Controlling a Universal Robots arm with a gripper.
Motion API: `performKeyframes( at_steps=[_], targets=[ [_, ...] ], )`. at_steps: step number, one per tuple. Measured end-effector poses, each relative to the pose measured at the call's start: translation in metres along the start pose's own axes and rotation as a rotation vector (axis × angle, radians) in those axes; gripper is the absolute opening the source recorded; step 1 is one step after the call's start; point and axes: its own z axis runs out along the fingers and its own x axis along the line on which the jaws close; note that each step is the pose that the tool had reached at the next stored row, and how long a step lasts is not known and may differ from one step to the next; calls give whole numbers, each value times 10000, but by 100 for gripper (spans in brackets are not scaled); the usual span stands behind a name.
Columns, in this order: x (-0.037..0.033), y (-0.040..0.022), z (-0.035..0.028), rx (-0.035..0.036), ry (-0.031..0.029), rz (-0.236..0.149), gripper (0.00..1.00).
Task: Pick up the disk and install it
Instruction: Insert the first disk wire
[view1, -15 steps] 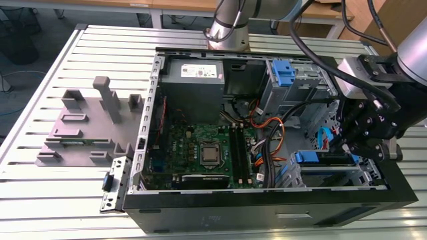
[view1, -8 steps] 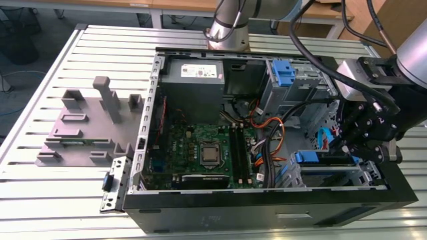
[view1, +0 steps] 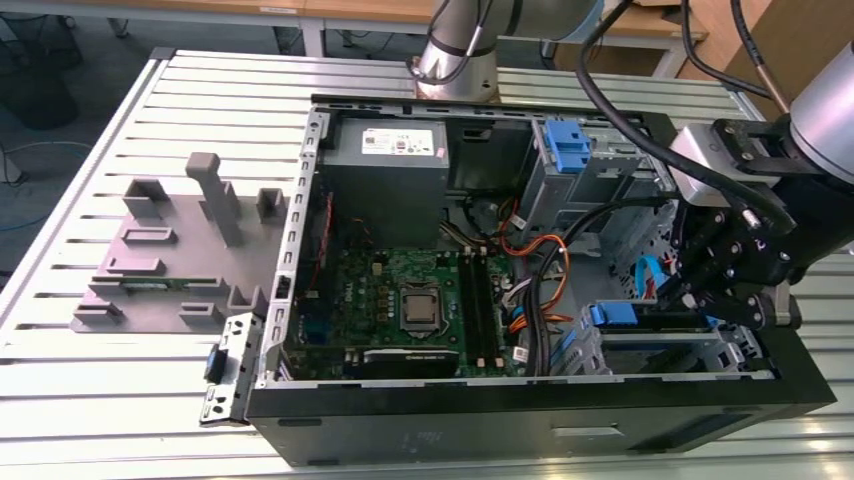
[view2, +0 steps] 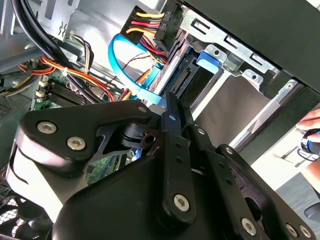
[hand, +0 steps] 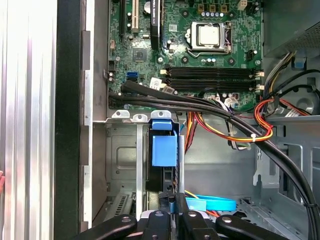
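A slatted metal table (view1: 120, 380) carries an open black computer case (view1: 534, 425), which covers most of the table's side at the exterior view's right. Beside the case, toward the table edge at the exterior view's left, sits a grey moulded fixture (view1: 174, 260) with upright posts. Inside the case a grey power-supply box (view1: 387, 165) lies at the far wall, with the green motherboard (view1: 400, 300) below it toward the case's near wall. A bundle of black, red and orange cables (view1: 541, 270) runs between the motherboard and the drive cage (view1: 681, 350), which fills the case's near corner at the exterior view's right. The robot arm (view1: 814, 110) reaches in over that corner.

The disk (hand: 164, 150) stands on edge in a slot of the drive cage, its blue caddy tab uppermost; in the exterior view that tab (view1: 617, 314) shows at the cage's top. A light-blue flat cable (view2: 125, 70) curls near it.

The gripper (view1: 714, 295) hangs right at the cage; its dark fingers (hand: 172, 217) lie pressed close together, just at the disk's end, with nothing visibly between them.
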Motion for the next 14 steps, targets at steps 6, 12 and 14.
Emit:
performKeyframes(
  at_steps=[6, 12, 14],
  targets=[
    [2, 0, 5, 0, 0, 12, 16],
    [2, -1, 10, 5, -4, 126, 16],
    [2, -1, 10, 5, -3, 135, 16]
  ],
)
